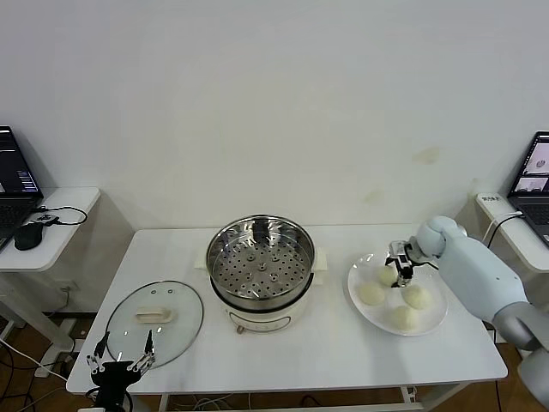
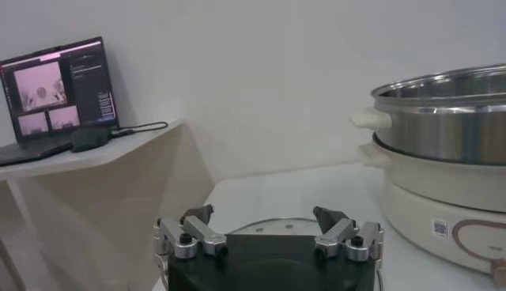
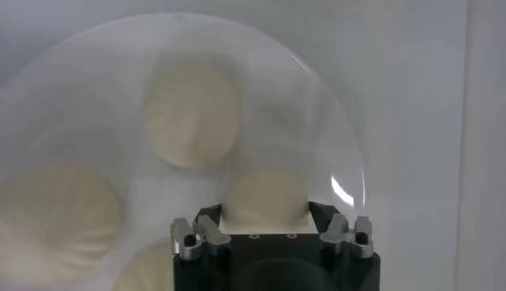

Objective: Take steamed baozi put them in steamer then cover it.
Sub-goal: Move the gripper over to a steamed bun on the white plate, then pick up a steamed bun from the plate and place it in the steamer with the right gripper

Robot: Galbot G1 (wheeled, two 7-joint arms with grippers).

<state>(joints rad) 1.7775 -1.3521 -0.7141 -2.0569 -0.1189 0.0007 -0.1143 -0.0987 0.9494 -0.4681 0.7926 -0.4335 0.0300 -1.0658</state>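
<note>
1. The right gripper (image 1: 401, 268) reaches down over the white plate (image 1: 433, 319), its jaws narrowed around one baozi (image 3: 265, 198); three more (image 1: 371, 293) lie beside it.
2. The steamer (image 1: 260, 268) stands mid-table, uncovered.
3. The glass lid (image 1: 155, 319) lies to its left.
4. The left gripper (image 1: 120, 354) hangs wide open and empty at the table's front edge.
5. Laptops (image 1: 15, 176) flank the table.
</note>
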